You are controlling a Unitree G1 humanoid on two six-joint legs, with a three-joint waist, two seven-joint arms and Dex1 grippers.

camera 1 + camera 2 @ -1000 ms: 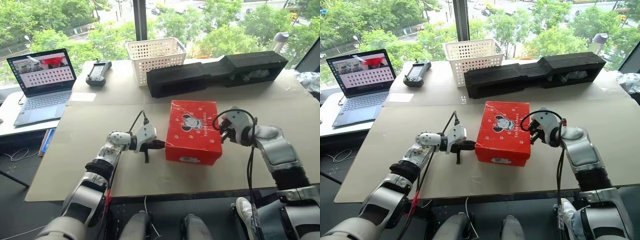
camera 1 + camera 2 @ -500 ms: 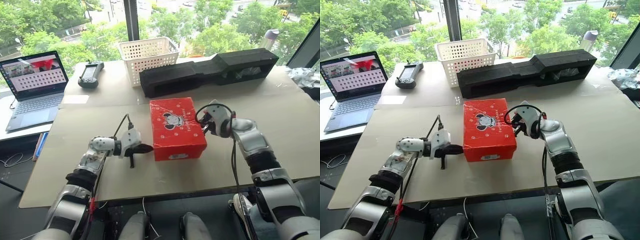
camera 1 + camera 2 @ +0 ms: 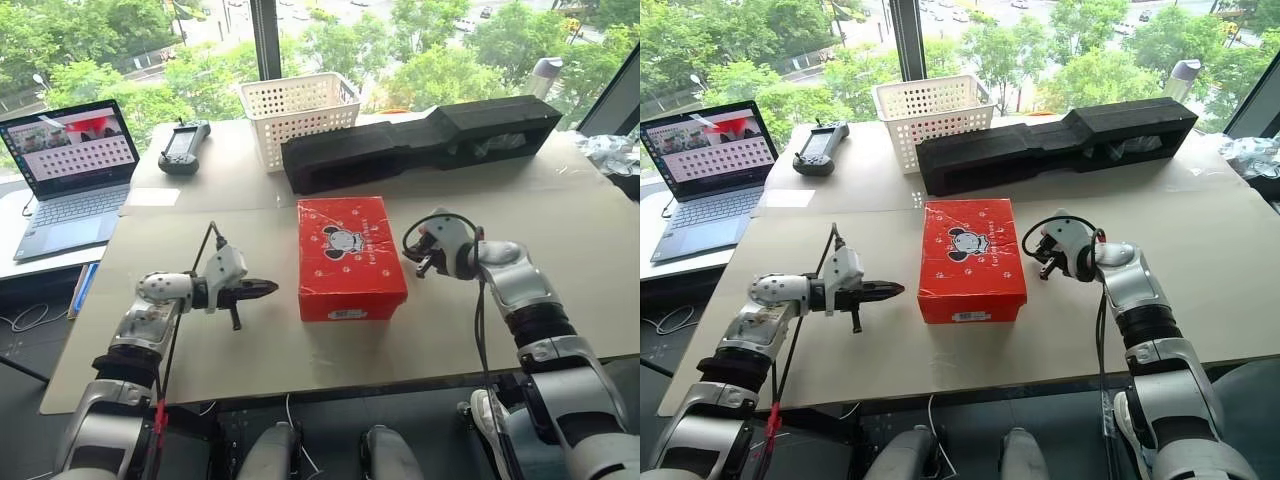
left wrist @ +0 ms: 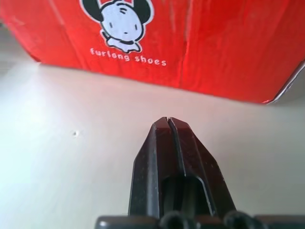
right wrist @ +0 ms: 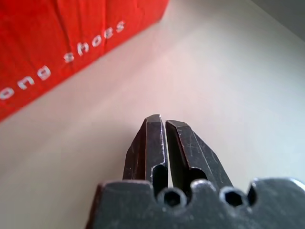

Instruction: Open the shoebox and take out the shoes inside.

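The shoebox sits at mid-frame on the bench, lid down: bright red, a black-and-white cartoon mouse and small white prints on top, a barcode label on the near end. Its contents are hidden. The left claw, fingers pressed together and empty, is at centre left, tip aimed at the box's side with a gap between. The right claw, also closed on nothing, is just beside the box's right edge; touching or not is unclear.
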